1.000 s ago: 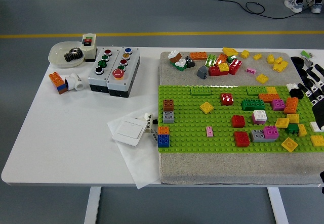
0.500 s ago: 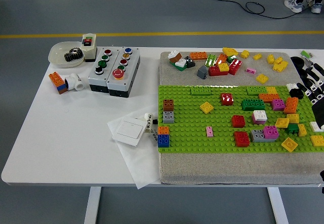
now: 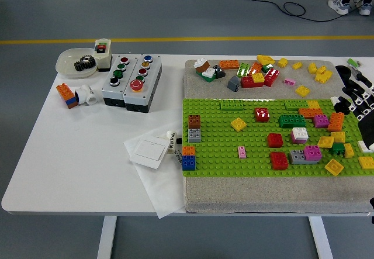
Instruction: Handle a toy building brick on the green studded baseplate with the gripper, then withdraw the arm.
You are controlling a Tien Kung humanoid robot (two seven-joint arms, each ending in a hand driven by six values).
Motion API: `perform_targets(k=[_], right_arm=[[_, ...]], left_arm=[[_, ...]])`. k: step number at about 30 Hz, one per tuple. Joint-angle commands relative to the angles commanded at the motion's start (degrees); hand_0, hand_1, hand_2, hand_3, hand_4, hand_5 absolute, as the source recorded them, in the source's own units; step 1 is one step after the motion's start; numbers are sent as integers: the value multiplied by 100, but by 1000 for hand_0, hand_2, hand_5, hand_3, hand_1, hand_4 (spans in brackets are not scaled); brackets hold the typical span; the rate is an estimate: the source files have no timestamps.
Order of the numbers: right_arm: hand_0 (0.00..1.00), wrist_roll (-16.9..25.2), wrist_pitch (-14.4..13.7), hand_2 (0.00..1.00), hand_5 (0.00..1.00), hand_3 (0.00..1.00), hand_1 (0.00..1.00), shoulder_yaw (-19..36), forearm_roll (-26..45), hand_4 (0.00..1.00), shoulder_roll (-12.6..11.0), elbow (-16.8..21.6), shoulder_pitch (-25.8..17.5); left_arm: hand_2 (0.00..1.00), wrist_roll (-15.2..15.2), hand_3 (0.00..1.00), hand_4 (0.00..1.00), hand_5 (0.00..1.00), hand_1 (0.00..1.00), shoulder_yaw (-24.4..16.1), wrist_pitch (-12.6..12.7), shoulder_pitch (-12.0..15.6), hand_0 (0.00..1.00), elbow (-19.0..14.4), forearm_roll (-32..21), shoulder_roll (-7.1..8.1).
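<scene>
Over the right edge of the desk our right hand comes in from the picture's side, black with pale fingertips, its fingers spread and relaxed, grasping nothing. It hangs above the right end of the green studded baseplate, just beside an orange brick and a white brick at that end; we cannot tell whether it touches either.

On the baseplate, which lies on a grey mat, we see many bricks: 3 red bricks near the middle, a dark green brick, a white brick on pink, a yellow brick set askew, and a blue and orange stack at the left edge. Loose bricks lie heaped on the mat along its far edge.

Toward the far left corner of the desk stand 2 button boxes and a bowl holding a gear. A white sheet lies left of the mat.
</scene>
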Motion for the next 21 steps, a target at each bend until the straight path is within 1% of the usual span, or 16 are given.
perform_targets(k=[2, 3, 14, 21], right_arm=[[790, -23, -15, 788, 874, 807, 762, -6, -37, 998, -5, 19, -4], [775, -30, -21, 784, 850, 801, 755, -10, -48, 998, -7, 27, -6], [771, -62, -51, 783, 842, 799, 752, -55, -68, 998, -14, 36, -39], [768, -71, -57, 780, 828, 780, 741, -45, -49, 998, -29, 32, -68]], left_arm=[[768, 2, 598, 622, 648, 745, -4, 0, 6, 729, 2, 5, -1], [768, 3, 598, 621, 647, 746, -4, 0, 10, 729, 1, 9, -2], [768, 31, 598, 622, 648, 746, -45, -14, 50, 729, -1, 84, -10], [768, 34, 598, 621, 648, 746, -48, -22, 55, 729, -12, 100, -7]])
